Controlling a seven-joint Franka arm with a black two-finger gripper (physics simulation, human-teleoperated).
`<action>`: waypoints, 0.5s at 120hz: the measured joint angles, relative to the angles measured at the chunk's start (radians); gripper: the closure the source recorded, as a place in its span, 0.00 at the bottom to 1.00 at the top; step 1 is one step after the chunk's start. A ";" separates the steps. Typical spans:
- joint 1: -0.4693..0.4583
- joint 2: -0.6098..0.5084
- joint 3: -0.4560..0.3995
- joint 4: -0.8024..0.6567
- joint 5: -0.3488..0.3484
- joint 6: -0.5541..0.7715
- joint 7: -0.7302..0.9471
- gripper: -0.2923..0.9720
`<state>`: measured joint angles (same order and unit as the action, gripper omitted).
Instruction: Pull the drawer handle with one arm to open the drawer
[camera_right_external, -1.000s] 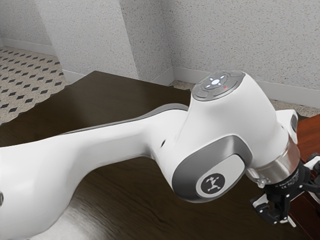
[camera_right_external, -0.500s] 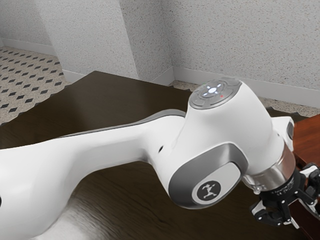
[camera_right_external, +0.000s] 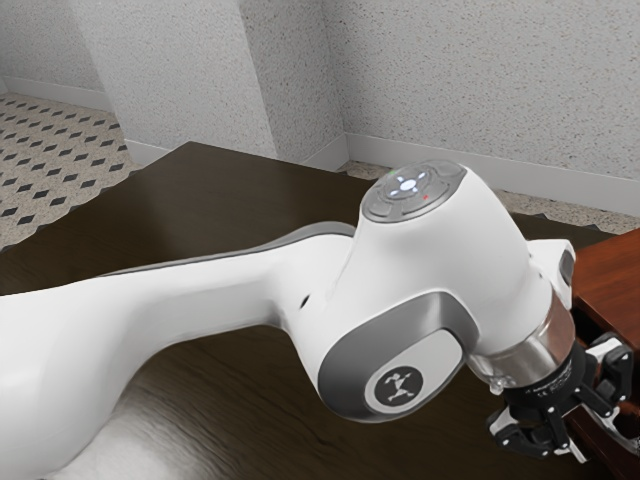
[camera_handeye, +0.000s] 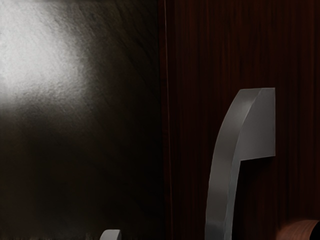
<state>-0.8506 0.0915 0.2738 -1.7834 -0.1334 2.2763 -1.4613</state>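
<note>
Handle (camera_handeye: 225, 175) on drawer front (camera_handeye: 200, 50)

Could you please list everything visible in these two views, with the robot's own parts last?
drawer cabinet: one, reddish-brown wood, on the table at the exterior view's right edge.
drawer handle: one, grey metal, curved, standing off the reddish-brown drawer front, close under the hand.
table: one, dark brown wood, beneath the arm.
walls: speckled light grey with a white baseboard, behind the table.
floor: pale tiles with dark diamonds, at the exterior view's upper left.
arm: one, white with grey joints, reaching toward the exterior view's right.
gripper: one, black, low beside the cabinet.
</note>
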 joint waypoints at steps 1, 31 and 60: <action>0.000 -0.002 0.000 -0.002 0.000 0.000 0.000 0.67; -0.005 -0.047 0.003 -0.055 -0.001 -0.002 0.006 0.67; -0.015 -0.069 0.012 -0.071 -0.003 0.002 0.013 0.67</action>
<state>-0.8655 0.0223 0.2860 -1.8547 -0.1364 2.2785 -1.4488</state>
